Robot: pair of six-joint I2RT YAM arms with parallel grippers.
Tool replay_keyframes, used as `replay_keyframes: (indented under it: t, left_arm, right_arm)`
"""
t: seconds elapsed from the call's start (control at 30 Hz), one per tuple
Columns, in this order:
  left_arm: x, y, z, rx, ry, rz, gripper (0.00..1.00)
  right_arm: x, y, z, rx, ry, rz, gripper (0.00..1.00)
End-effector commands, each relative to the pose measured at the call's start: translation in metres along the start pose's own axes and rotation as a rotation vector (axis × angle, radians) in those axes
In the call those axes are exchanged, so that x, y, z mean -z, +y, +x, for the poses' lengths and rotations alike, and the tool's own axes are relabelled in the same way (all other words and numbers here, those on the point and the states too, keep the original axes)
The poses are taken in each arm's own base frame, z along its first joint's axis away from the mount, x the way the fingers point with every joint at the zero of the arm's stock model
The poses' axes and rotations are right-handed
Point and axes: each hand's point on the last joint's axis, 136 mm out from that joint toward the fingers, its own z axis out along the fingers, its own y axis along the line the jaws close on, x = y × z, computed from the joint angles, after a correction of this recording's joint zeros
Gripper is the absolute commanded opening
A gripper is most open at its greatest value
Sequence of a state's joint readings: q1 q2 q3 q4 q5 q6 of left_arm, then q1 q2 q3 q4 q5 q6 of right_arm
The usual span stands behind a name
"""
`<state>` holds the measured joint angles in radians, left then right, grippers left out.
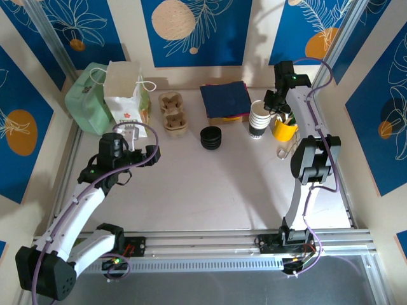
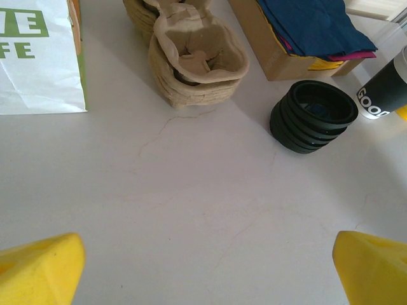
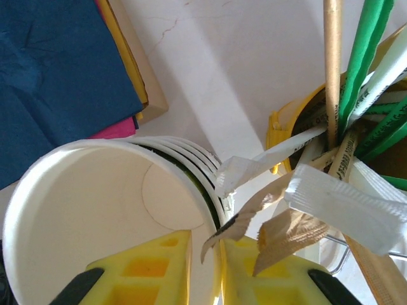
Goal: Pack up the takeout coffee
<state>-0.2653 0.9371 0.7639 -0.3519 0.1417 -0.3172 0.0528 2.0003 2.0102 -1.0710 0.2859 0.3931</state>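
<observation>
The takeout coffee is out of view. A stack of lidless white-and-dark paper cups (image 1: 259, 119) stands at the back right. My right gripper (image 3: 206, 238) is down over it. One yellow finger (image 3: 152, 267) is inside the top cup (image 3: 95, 203) and the other is outside, shut on its wall. From above, the right gripper (image 1: 275, 101) sits at the stack's right rim. A stack of black lids (image 1: 210, 137) rests mid-table and appears as the black lids (image 2: 313, 115) in the left wrist view. My left gripper (image 1: 151, 155) hovers open over bare table, its fingertips (image 2: 38, 267) wide apart.
A yellow holder (image 1: 284, 129) of straws and sachets (image 3: 343, 203) crowds the cup stack's right side. Blue napkins on a box (image 1: 224, 100) lie behind the lids. Pulp cup carriers (image 1: 173, 111), a white paper bag (image 1: 127, 95) and a green bag (image 1: 86, 101) stand at the back left.
</observation>
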Motion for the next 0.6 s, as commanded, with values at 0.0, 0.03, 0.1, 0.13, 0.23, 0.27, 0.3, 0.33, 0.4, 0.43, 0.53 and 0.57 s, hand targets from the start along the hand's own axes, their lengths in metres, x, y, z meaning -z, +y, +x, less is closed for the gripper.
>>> replay_keyframes:
  t: [0.0, 0.03, 0.1, 0.13, 0.23, 0.27, 0.3, 0.33, 0.4, 0.43, 0.53, 0.57]
  left_arm:
    - [0.000, -0.004, -0.001, -0.010, -0.009, 0.020, 0.99]
    - [0.000, -0.004, -0.001, -0.011, -0.009, 0.019, 0.99]
    - [0.000, -0.004, -0.001, -0.012, -0.009, 0.017, 0.99]
    - [0.001, -0.004, -0.001, -0.012, -0.011, 0.017, 0.99]
    - [0.001, -0.004, -0.001, -0.012, -0.011, 0.016, 0.99]
    - [0.001, -0.004, -0.001, -0.012, -0.010, 0.014, 0.99]
    - [0.000, -0.003, -0.001, -0.012, -0.008, 0.013, 0.99]
    - [0.001, -0.003, -0.001, -0.011, -0.007, 0.012, 0.99]
    - [0.001, -0.003, -0.001, -0.013, -0.008, 0.010, 0.99]
    - [0.001, -0.003, -0.001, -0.013, -0.009, 0.009, 0.99]
    - [0.001, -0.003, -0.001, -0.013, -0.009, 0.008, 0.99]
    - [0.002, -0.003, -0.001, -0.013, -0.008, 0.007, 0.99]
  right_arm:
    - [0.002, 0.010, 0.005, 0.004, 0.027, -0.037, 0.18]
    - [0.002, 0.011, 0.005, 0.005, 0.030, -0.039, 0.17]
    - [0.003, 0.013, 0.006, 0.005, 0.032, -0.048, 0.15]
    - [0.003, 0.014, 0.007, 0.006, 0.034, -0.050, 0.14]
    - [0.006, 0.016, 0.008, 0.004, 0.037, -0.060, 0.09]
    - [0.006, 0.016, 0.009, 0.001, 0.038, -0.065, 0.08]
    - [0.007, 0.018, 0.010, 0.001, 0.040, -0.074, 0.05]
    - [0.008, 0.018, 0.010, 0.000, 0.042, -0.079, 0.04]
    - [0.011, 0.021, 0.012, -0.003, 0.042, -0.090, 0.03]
    - [0.013, 0.022, 0.013, -0.004, 0.043, -0.095, 0.03]
    - [0.017, 0.026, 0.017, -0.006, 0.043, -0.115, 0.02]
    - [0.019, 0.027, 0.017, -0.007, 0.040, -0.123, 0.02]
